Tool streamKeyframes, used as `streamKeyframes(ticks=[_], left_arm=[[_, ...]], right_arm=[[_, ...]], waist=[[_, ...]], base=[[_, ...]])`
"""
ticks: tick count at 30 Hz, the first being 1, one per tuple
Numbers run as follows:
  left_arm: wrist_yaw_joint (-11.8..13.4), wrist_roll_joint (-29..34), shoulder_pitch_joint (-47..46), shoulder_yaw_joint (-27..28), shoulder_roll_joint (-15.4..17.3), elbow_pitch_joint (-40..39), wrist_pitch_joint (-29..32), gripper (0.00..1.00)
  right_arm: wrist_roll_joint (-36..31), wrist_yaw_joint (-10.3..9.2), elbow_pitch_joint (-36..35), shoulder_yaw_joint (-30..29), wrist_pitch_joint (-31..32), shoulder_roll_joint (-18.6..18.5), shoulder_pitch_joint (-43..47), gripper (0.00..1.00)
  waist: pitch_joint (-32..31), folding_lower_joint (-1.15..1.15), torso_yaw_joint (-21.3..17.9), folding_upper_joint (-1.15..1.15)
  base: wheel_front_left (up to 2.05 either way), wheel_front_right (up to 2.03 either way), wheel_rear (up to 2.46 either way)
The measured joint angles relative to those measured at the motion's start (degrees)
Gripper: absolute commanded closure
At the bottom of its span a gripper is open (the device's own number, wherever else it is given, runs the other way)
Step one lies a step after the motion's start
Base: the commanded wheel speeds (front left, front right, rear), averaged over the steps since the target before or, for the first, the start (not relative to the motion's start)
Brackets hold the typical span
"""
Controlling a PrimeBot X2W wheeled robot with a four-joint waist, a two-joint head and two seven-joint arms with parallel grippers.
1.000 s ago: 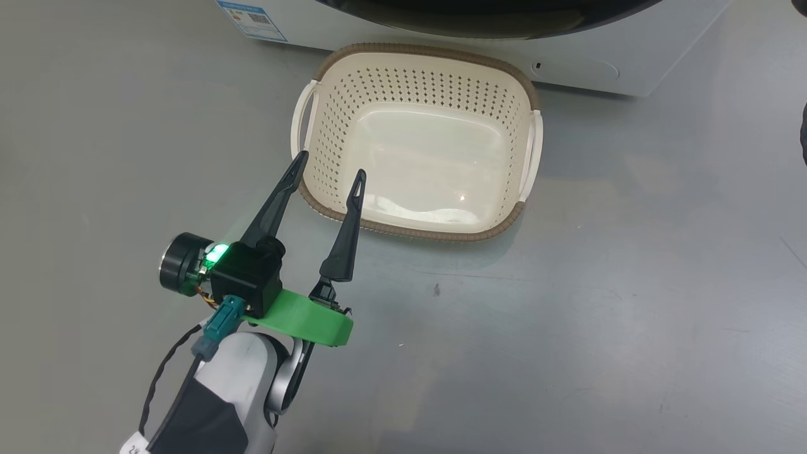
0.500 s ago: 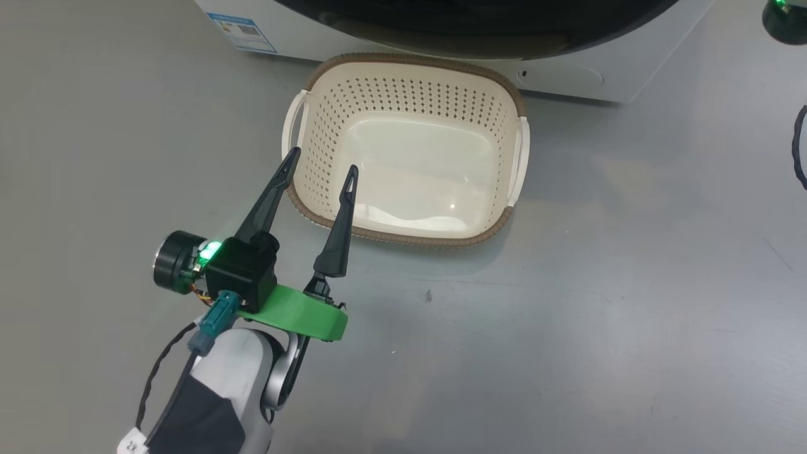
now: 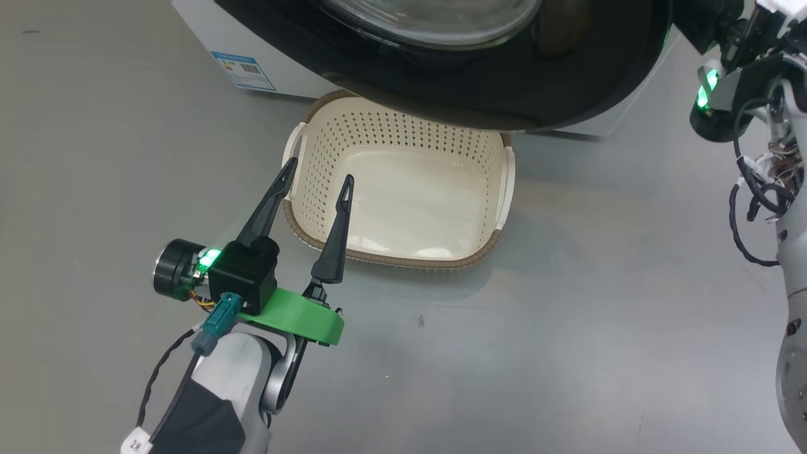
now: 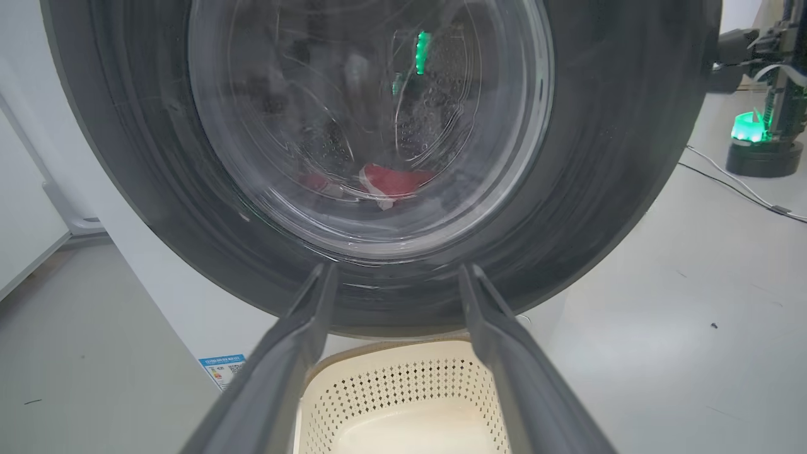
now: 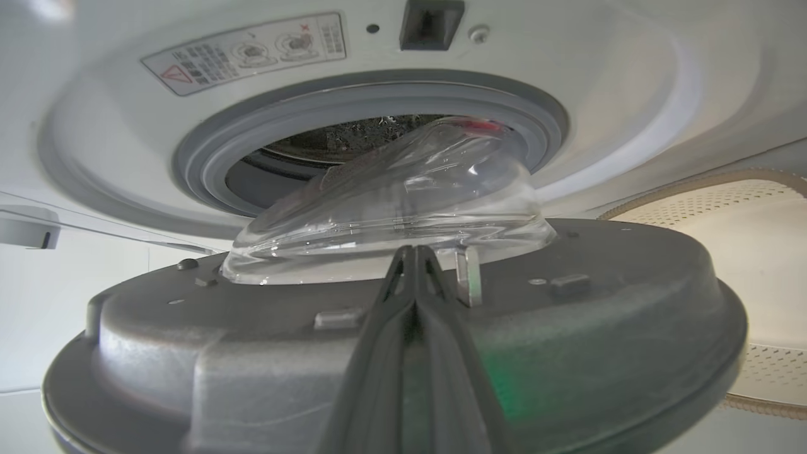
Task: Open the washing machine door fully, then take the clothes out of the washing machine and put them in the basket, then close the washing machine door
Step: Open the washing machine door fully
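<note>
The washing machine door (image 3: pixel 504 82), black-rimmed with a bulging glass window, stands partly open and hangs over the far rim of the cream basket (image 3: pixel 403 255). My right gripper (image 5: pixel 413 249) is shut, its tips against the door's grey inner face (image 5: pixel 252 353) beside the metal latch tab (image 5: pixel 468 274). My right arm (image 3: pixel 744 82) is at the door's right edge. My left gripper (image 3: pixel 318 173) is open and holds nothing, above the basket's near-left corner. Red clothes (image 4: pixel 394 180) show through the glass inside the drum. The white washing machine (image 3: pixel 202 31) stands behind.
The grey gasket (image 5: pixel 202 157) rings the drum opening behind the door. A blue label (image 3: pixel 243 69) marks the machine's lower front. My right gripper has a green light (image 4: pixel 753 142), and a cable lies on the grey floor (image 3: pixel 567 315) to the right.
The head view has shifted. The door has swung out over the basket's far rim, and my right arm has come into view at the right. My left gripper has stayed open by the basket.
</note>
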Motion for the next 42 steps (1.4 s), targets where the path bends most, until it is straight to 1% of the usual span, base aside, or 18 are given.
streamKeyframes(ticks=[3, 5, 9, 25, 32, 42], left_arm=[[0.44, -0.03, 0.58, 0.37, -0.01, 0.31, -0.01, 0.0], [0.45, -0.11, 1.38, 0.42, 0.0, 0.63, -0.01, 0.0], [0.46, -0.55, 3.58, 0.48, 0.0, 2.03, 0.0, 0.0], [1.02, -1.45, 9.78, 2.15, 0.03, 4.25, 0.0, 0.0], [1.13, -1.45, 12.01, 2.3, 0.07, 4.71, 0.0, 0.0], [1.18, -1.45, 13.67, 2.29, 0.1, 4.91, 0.0, 0.0]], right_arm=[[0.52, 0.09, 0.89, 0.0, 0.25, 0.98, 1.62, 1.0], [0.78, 0.44, 1.33, 0.02, 0.41, 1.79, 2.82, 1.0], [1.66, 0.49, 2.59, 0.16, 0.75, 3.69, 6.05, 1.0], [2.67, 0.98, 3.81, 1.13, 1.18, 6.03, 14.75, 1.0], [3.37, 0.98, 2.08, 2.56, 1.65, 7.14, 18.08, 1.0], [3.67, 0.97, -2.42, 7.03, 2.77, 7.33, 22.93, 1.0]], waist=[[-1.37, 0.0, -0.07, 0.0], [-2.32, 0.0, -0.13, 0.0], [-4.84, 0.0, -0.22, 0.0], [-12.75, 0.0, 0.68, 0.0], [-16.07, 0.0, 1.38, 0.0], [-18.88, 0.0, 2.82, 0.0]], base=[[0.0, 0.0, 0.0], [0.0, 0.0, 0.0], [0.0, 0.0, 0.0], [0.0, 0.0, 0.0], [0.0, 0.0, 0.0], [0.0, 0.0, 0.0]])
